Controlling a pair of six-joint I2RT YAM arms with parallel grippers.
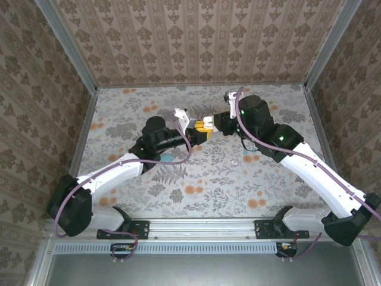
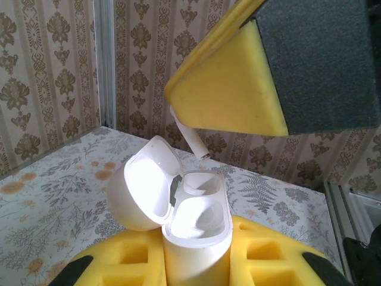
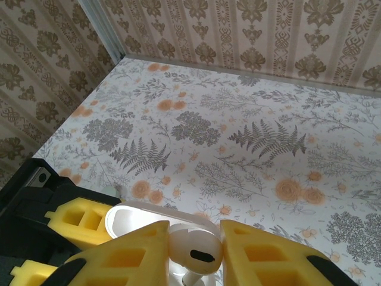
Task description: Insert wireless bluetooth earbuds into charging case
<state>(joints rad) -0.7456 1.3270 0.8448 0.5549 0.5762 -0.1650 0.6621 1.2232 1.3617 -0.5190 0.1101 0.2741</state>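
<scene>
Two grippers face each other above the tabletop, nearer its far edge than its near one. The left gripper (image 2: 196,262) is clamped on the white charging case (image 2: 196,223), which stands upright with its lid (image 2: 140,187) swung open. The right gripper (image 3: 193,265) pinches one white earbud (image 3: 199,250) just above the case's open top, stem pointing down.

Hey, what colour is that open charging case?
White, lid and body alike. The case shows best in the left wrist view.
</scene>
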